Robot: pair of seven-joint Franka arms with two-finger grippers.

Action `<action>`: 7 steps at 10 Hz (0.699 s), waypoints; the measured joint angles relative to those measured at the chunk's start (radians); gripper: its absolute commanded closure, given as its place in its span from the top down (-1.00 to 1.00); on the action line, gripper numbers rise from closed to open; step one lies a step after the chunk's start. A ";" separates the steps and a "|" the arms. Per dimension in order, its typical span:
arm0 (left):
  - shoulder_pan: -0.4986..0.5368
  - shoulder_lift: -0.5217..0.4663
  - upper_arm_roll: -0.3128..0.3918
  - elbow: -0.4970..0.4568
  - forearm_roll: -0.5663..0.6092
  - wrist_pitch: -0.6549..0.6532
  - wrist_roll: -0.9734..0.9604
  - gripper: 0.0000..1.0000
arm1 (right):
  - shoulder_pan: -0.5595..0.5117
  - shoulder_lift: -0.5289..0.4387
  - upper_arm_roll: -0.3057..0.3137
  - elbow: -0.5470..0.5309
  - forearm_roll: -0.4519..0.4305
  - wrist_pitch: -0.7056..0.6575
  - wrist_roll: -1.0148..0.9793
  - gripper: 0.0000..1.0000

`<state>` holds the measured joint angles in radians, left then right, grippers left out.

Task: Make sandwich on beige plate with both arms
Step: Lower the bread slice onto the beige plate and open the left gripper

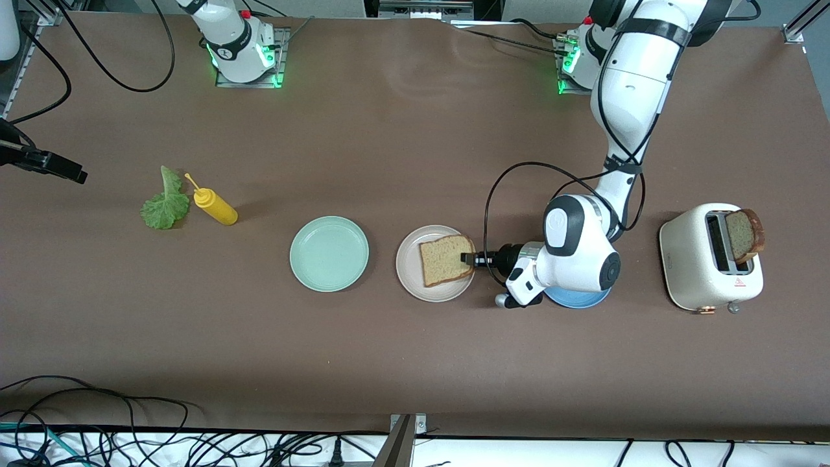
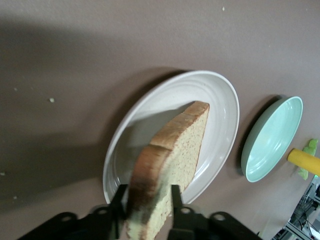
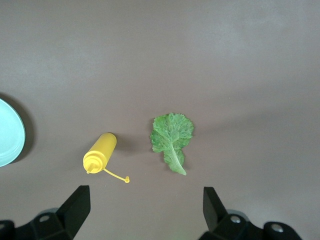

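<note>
A brown bread slice [image 1: 447,261] is tilted up over the beige plate [image 1: 410,275], one crust edge over the rim toward the left arm's end. My left gripper [image 1: 468,257] reaches in slanting down at that edge. In the left wrist view its fingers [image 2: 118,205] flank the slice's [image 2: 185,145] crust with slim gaps, standing open. A second slice [image 1: 744,235] sticks up from the white toaster [image 1: 707,266]. The lettuce leaf [image 1: 163,204] lies on the table toward the right arm's end. My right gripper [image 3: 145,210] hangs open high over the lettuce [image 3: 171,135], holding nothing.
A yellow squeeze bottle [image 1: 216,206] lies beside the lettuce. A mint-green plate [image 1: 329,253] sits beside the beige one. A blue plate [image 1: 577,299] is mostly hidden under the left arm's wrist. Cables run along the table's near edge.
</note>
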<state>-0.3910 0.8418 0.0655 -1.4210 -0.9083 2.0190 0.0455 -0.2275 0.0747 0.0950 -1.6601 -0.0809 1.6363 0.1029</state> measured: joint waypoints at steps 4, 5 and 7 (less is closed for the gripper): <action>0.005 0.013 0.005 0.000 0.000 0.011 -0.005 1.00 | 0.000 0.000 -0.005 0.000 0.000 0.000 0.000 1.00; 0.003 0.013 0.002 0.000 0.000 0.024 -0.027 1.00 | 0.000 0.000 -0.014 0.000 0.000 0.000 0.000 1.00; -0.018 0.013 -0.009 0.004 0.000 0.071 -0.087 1.00 | -0.001 0.005 -0.021 -0.001 0.000 -0.003 -0.001 1.00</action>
<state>-0.4090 0.8552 0.0570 -1.4174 -0.9083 2.0904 -0.0416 -0.2284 0.0796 0.0739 -1.6611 -0.0809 1.6328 0.1018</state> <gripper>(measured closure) 0.000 0.000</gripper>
